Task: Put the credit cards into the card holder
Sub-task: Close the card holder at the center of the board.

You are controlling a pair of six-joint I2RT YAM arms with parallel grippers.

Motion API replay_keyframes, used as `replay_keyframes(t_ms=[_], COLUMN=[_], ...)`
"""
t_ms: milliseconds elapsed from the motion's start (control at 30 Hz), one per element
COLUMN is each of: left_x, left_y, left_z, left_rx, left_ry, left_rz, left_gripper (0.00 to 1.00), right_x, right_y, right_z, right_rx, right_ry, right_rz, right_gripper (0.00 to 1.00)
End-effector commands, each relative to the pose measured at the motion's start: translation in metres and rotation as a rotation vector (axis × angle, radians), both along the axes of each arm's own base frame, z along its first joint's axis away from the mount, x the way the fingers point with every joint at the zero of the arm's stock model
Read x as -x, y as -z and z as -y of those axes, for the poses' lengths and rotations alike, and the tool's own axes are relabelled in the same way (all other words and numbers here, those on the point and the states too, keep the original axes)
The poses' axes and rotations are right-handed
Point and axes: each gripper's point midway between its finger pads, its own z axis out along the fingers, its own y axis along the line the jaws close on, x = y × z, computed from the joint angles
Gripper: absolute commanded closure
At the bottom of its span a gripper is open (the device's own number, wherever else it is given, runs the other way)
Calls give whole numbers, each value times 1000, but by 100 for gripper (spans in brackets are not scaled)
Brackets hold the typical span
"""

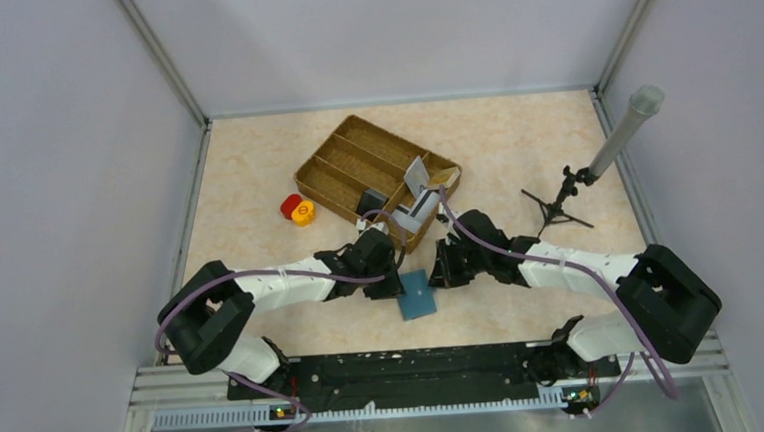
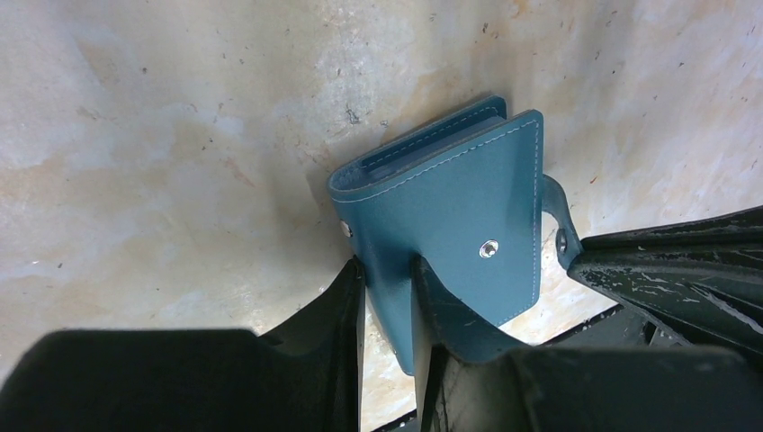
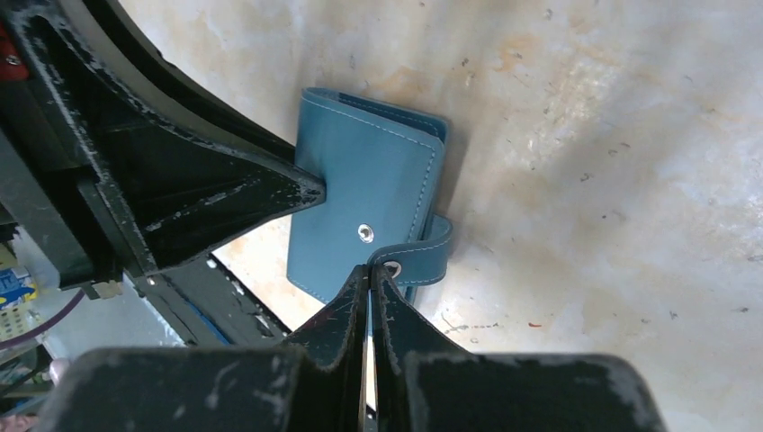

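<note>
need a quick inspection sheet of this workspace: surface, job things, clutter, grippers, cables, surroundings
surface: beige marbled table, scuffed and speckled
job's things: card holder folded, flat on the table between the arms; grey credit cards standing in the right end of the woven tray
clutter: red and yellow round pieces left of the tray; tripod with a grey tube at the right
grippers: left gripper part open at the card holder's edge; right gripper shut, tips at the unsnapped closing tab
cables: purple cables looped along both arms
surroundings: plain pale walls, metal frame posts
</note>
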Motion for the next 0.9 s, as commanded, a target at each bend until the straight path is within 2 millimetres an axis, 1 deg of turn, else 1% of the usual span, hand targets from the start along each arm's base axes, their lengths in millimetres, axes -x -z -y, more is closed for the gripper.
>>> replay_keyframes(t_ms=[0,300,533,867], left_x=[11,11,10,10], left_y=[24,23,23,23], left_z=[-18,-17,-17,-17], left_rx=[-104,-100,-98,-99], left_ry=[11,10,11,10], left_rz=[-29,-27,-25,-25], left_gripper=[76,77,77,79], right_x=[-3,2,4,5], right_y=[-18,-13,-4,3], right_z=[-14,-31,-33,-36], right_rx=[-80,-107,-99,-100], right_ry=[-25,-65,-74,-82], right_rz=[55,35,13,0], right_gripper=[100,100,100,100])
